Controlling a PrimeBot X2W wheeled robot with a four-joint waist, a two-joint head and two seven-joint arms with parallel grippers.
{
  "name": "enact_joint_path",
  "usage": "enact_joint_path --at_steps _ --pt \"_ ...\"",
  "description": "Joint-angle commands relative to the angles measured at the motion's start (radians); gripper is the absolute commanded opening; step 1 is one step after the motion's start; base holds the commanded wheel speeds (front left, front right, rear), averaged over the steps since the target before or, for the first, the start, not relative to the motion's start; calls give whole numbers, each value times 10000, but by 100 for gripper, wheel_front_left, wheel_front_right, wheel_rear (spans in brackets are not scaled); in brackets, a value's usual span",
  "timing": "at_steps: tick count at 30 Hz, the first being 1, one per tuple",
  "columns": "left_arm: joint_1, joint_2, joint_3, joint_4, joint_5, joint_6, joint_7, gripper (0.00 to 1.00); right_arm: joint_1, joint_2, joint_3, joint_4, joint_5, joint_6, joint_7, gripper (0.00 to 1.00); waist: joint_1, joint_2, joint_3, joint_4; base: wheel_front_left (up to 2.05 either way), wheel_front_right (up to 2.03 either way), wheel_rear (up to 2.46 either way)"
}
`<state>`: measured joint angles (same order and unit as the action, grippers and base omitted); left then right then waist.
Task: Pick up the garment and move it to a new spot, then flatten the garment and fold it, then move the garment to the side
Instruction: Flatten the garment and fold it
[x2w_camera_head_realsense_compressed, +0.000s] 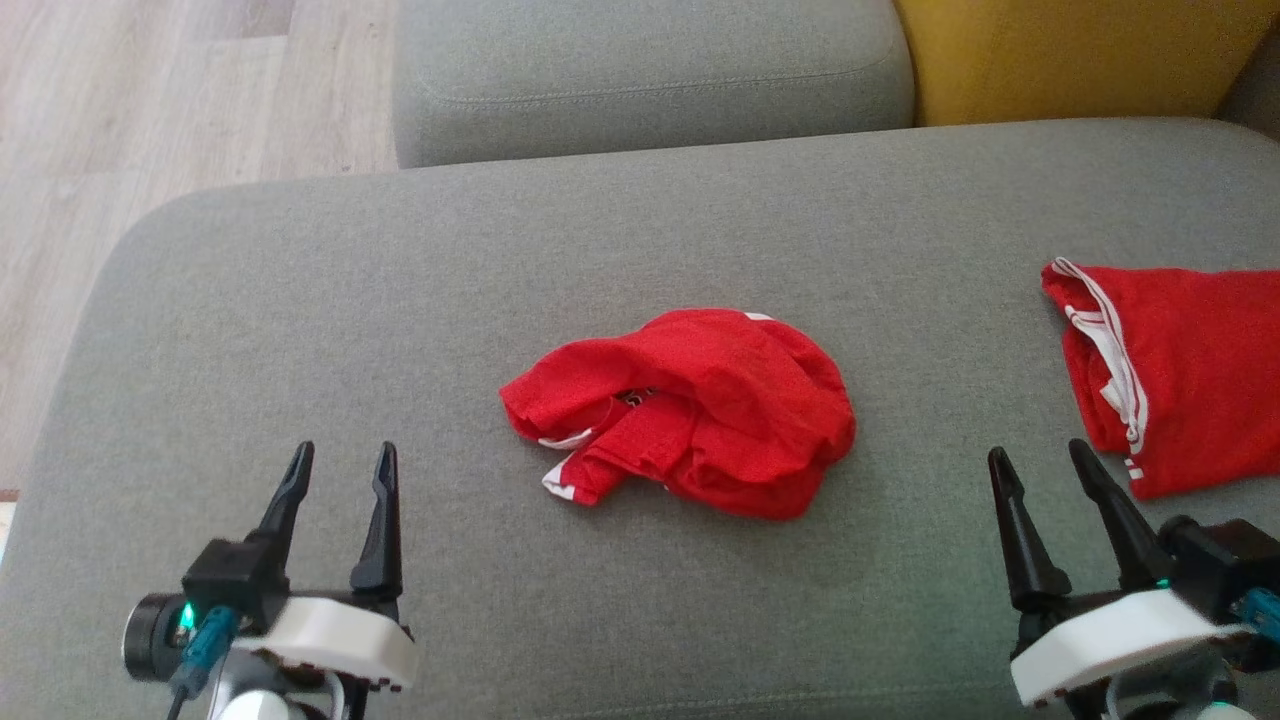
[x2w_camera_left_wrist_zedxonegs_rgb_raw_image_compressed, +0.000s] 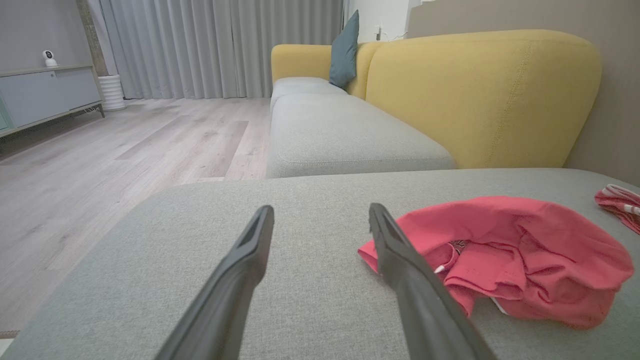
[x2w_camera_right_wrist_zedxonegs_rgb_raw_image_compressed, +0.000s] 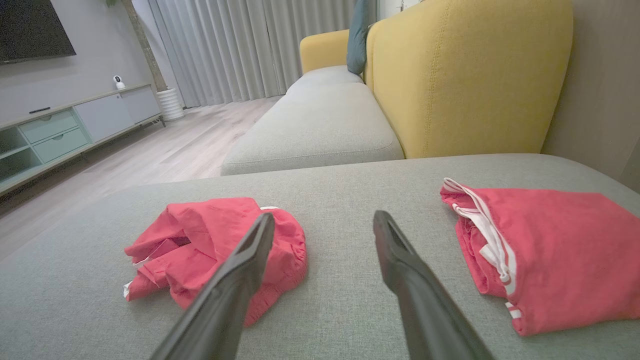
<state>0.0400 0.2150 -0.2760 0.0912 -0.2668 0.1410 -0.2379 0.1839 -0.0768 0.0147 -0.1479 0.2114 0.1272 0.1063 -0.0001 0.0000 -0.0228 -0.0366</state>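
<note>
Red garment (x2w_camera_head_realsense_compressed: 690, 410) is lying crumpled at the middle of the grey cushion (x2w_camera_head_realsense_compressed: 400, 300), bunched into a low mound with white trim poking out at its near-left edge. Nothing is touching it. Left gripper (x2w_camera_head_realsense_compressed: 345, 450) is hovering near-left, fingers spread and carrying nothing, with the mound off to its right. Right gripper (x2w_camera_head_realsense_compressed: 1038, 452) is hovering near-right, likewise spread and empty, sitting between the mound on its left and a folded piece (x2w_camera_head_realsense_compressed: 1180, 370) just to its right. That piece is lying flat at the cushion's right edge, white stripes showing; it is probably parked there as finished, clear of the working area. Both grippers are flanking the mound, which looks like a ready pose letting either arm reach in. Pick-up is not yet begun. The bunching is hiding hems and corners, so a first pinch is likely taking a top ridge.
</note>
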Motion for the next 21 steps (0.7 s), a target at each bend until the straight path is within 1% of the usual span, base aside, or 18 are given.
enact_joint_path --at_steps 1,8,11,15,21 --pt "-336 185 373 -346 -40 75 -32 100 -244 -119 190 -357 58 35 -13 100 1 0 0 4 0 0 0" --pt "-432 228 275 -332 -9 85 -15 100 -262 -82 228 -391 78 35 14 100 1 0 83 21 0 0 0" --pt "-600 215 47 -370 91 0 99 100 -292 -75 241 -428 80 35 34 100 1 0 192 17 0 0 0" --pt "-1085 42 -546 -349 218 -334 467 100 -403 -67 270 -517 99 35 48 100 1 0 562 -19 0 0 0" --pt "-2239 -521 -1483 200 212 -966 1337 100 -797 -128 414 -569 147 35 -23 100 1 0 1402 -246 0 0 0"
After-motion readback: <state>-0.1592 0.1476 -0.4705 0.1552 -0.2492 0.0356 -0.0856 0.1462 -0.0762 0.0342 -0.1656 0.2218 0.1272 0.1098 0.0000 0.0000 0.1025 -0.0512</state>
